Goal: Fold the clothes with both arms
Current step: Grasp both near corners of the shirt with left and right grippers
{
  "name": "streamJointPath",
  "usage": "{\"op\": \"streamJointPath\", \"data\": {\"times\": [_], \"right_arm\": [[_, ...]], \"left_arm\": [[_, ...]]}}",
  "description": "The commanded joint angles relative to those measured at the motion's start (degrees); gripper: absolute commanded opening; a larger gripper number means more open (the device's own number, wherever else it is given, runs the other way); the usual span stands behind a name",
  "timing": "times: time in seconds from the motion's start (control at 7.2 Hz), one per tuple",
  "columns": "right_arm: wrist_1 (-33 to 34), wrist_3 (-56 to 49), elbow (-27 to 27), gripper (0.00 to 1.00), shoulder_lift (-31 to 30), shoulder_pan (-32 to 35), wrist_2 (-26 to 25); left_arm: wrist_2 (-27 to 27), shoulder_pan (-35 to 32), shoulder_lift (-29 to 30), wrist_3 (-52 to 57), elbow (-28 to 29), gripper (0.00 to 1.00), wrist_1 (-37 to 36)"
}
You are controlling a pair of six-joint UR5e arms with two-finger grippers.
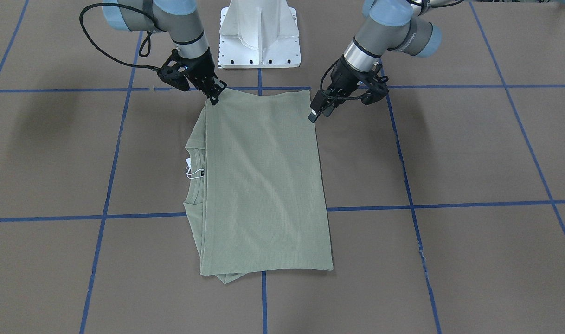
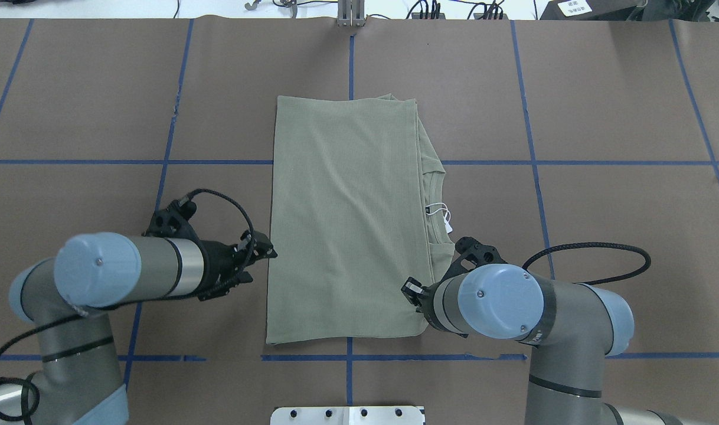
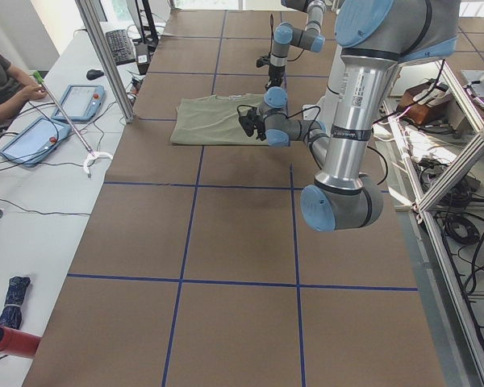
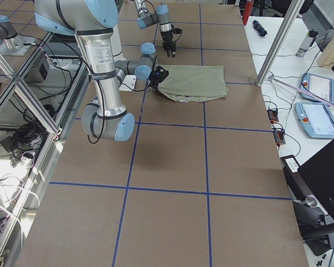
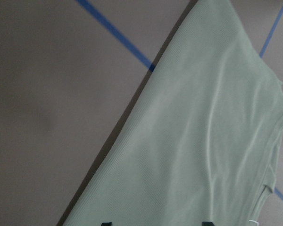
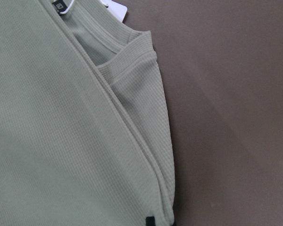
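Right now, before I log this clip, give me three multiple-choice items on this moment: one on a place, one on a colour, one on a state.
1. The hang tag lies:
A. at the neck opening of the shirt, on the robot's right
B. at the shirt's edge on the robot's left
C. at the edge farthest from the robot

2. The tape lines are:
A. red
B. blue
C. yellow

3. The shirt is:
A. lifted in the air
B. spread with sleeves out
C. folded into a rectangle, flat on the table

1 A: the overhead view shows the tag there.
2 B: the overhead view shows a blue grid.
3 C: no sleeve sticks out.
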State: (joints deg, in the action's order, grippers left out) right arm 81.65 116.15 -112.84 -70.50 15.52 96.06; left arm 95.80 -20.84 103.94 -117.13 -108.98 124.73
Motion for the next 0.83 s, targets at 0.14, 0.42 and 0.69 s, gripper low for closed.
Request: {"op": "streamJointPath", "data": {"times": [0.14,0.42,0.69], "right_arm": [[0.00,0.04,-0.19,0.00,-0.34,-0.31,0.00],[0.00,0.04,-0.19,0.00,-0.34,-0.31,0.00],[0.00,0.04,-0.28,0.00,-0.34,-0.31,0.00]], "left_arm": [[-2.29,8.00,-0.32,-4.34,-1.32,0.69,-6.60],[-2.20,9.93,0.56,-4.60,-0.97,0.64,-6.60],[-2.20,10.20,0.56,-4.60,-0.62,0.48,-6.60]]}}
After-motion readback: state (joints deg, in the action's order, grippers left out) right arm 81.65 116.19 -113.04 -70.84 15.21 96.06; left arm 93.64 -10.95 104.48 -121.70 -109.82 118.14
